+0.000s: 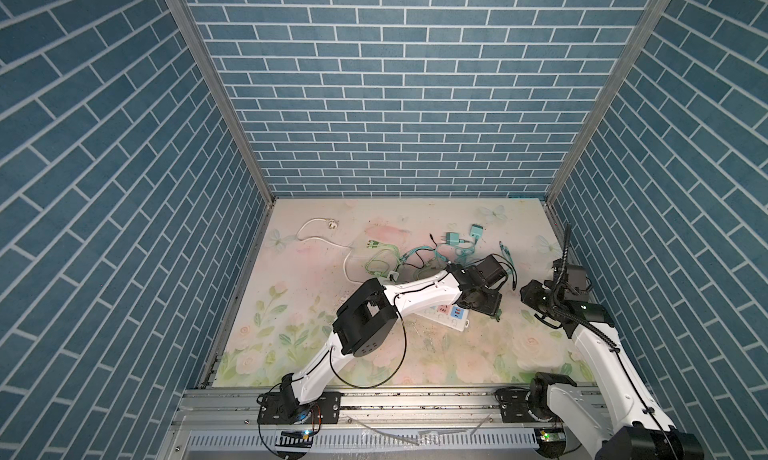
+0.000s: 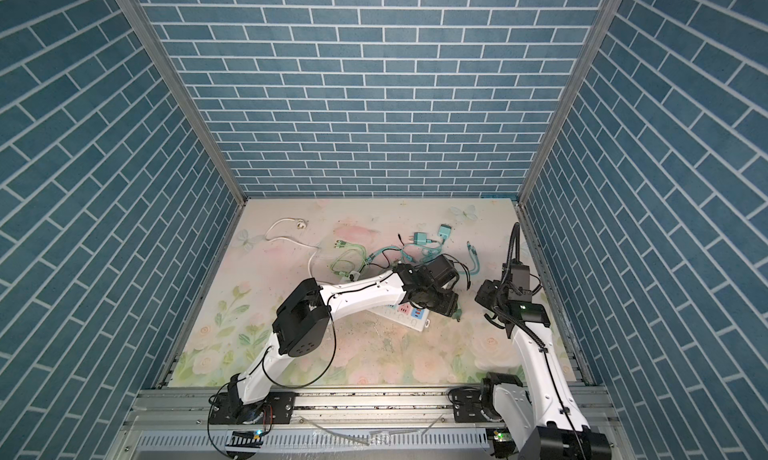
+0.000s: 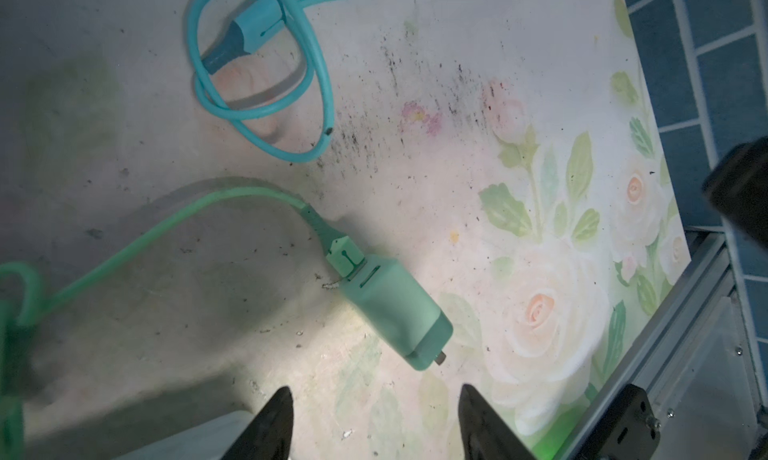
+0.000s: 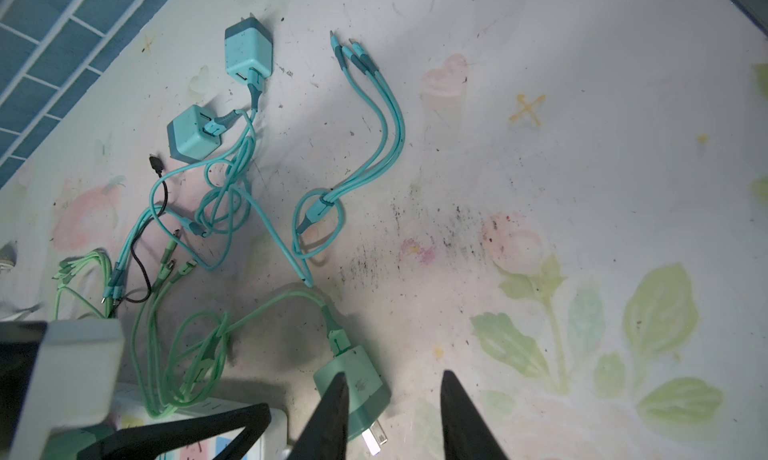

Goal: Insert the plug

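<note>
We find the green plug [image 3: 390, 312] lying on its side on the floral mat [image 1: 457, 354], just beside the near end of the white power strip [image 1: 446, 314] and outside its sockets. Its metal prongs are free and point away from the cable. The one thing it holds is the connector of the green cable [image 3: 166, 225], pushed into the slot on its back face. The left gripper [image 3: 375, 389] hangs just short of the plug with its two black fingers spread apart, and we see only mat between them. The right gripper [image 4: 394, 374] also has its fingers parted and grips nothing. In its wrist view one finger crosses in front of the plug's body, while the left wrist view shows the plug lying free on the mat. In the right wrist view loops of green cable lie over the strip, and in both top views the left arm covers much of it, so we cannot tell what its hidden sockets hold. Farther back on the mat we see two teal chargers [image 4: 246, 48] [image 4: 189, 139], each with a teal connector seated in its port. Near them are a teal three-ended cable [image 4: 365, 104] and a thin black cable [image 4: 141, 262]. A white cord [image 1: 328, 239] curls well apart toward the far left corner.
</note>
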